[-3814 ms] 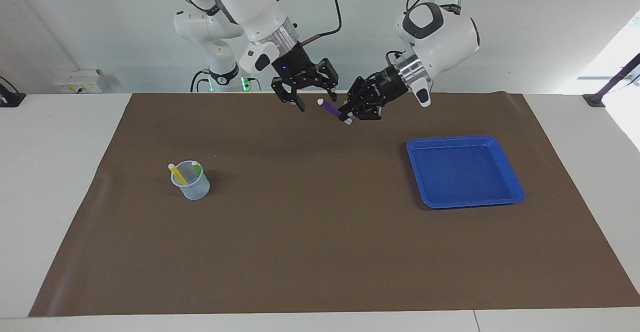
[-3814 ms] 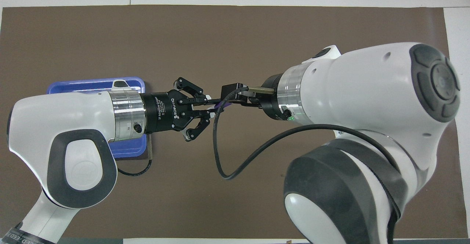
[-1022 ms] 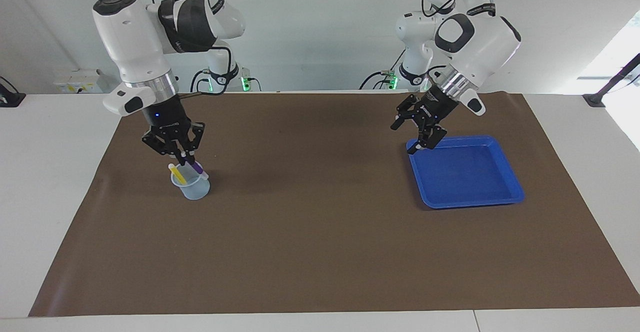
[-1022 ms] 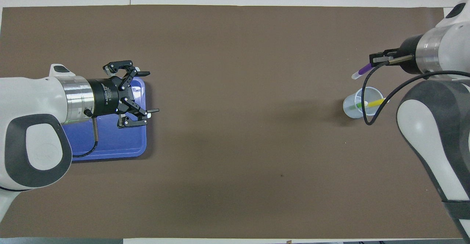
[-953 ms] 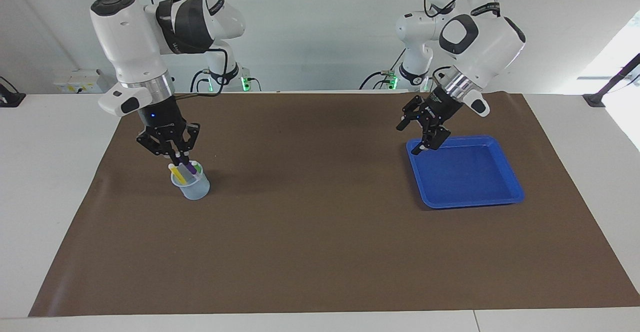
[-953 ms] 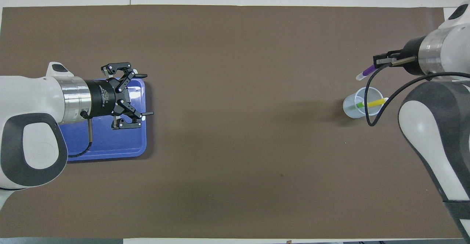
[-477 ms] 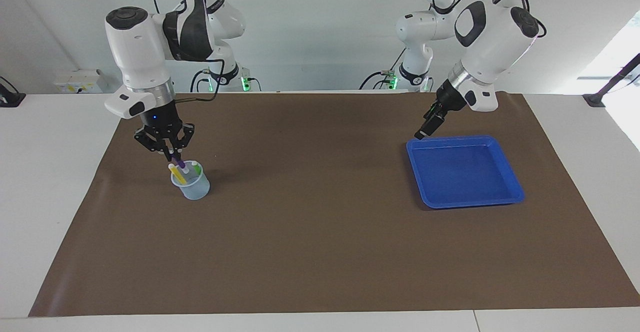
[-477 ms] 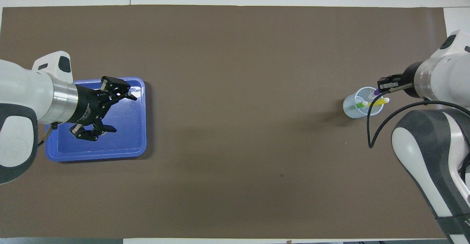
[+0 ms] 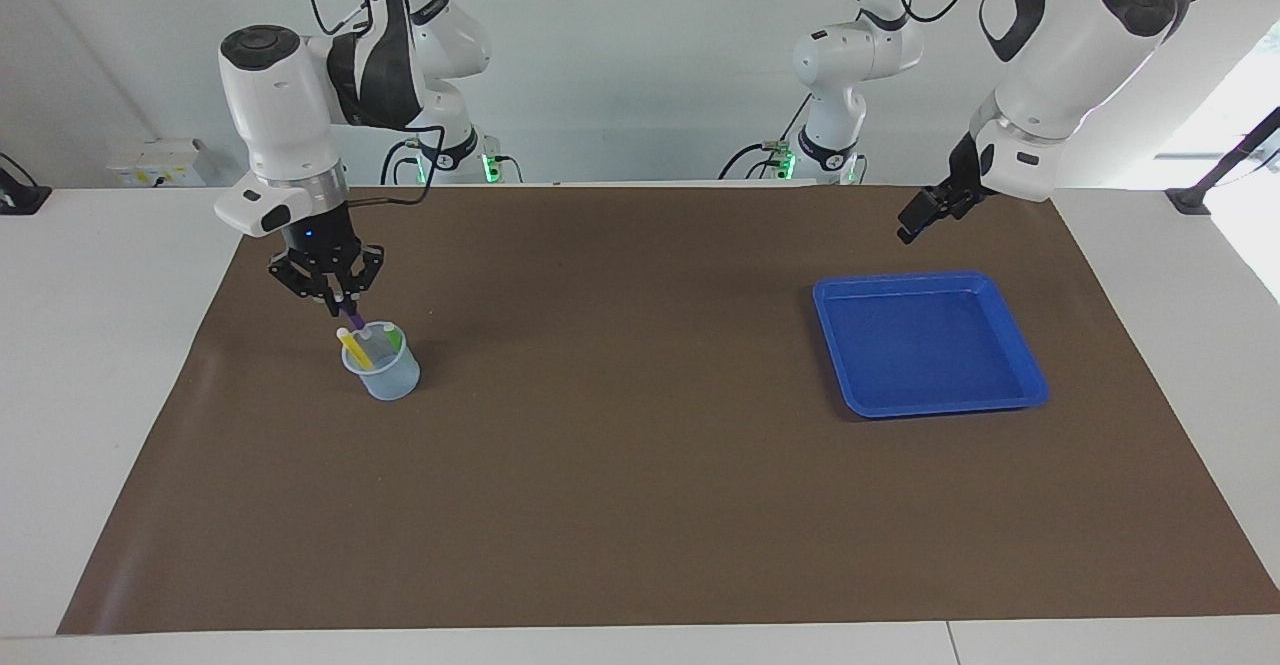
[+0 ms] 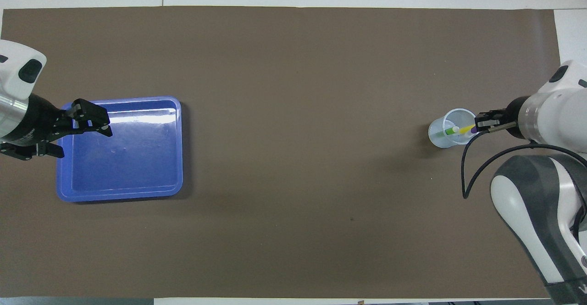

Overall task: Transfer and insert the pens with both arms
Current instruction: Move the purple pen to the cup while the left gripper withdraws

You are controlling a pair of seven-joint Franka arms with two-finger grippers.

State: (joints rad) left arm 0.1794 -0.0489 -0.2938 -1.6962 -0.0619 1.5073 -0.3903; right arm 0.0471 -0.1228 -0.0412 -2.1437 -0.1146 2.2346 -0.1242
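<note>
The slim purple marker pen is pinched between the right gripper fingertips, its lower end above the clear plastic cup directly below them, which holds the yellow pen and green pen. The left gripper, fingers spread wide and holding nothing, hovers over the edge of the blue square plastic tray on the brown mat.

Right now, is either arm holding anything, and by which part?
The right gripper holds the purple pen by its upper end, its lower end above the cup. The left gripper, raised near the blue tray, holds nothing.
</note>
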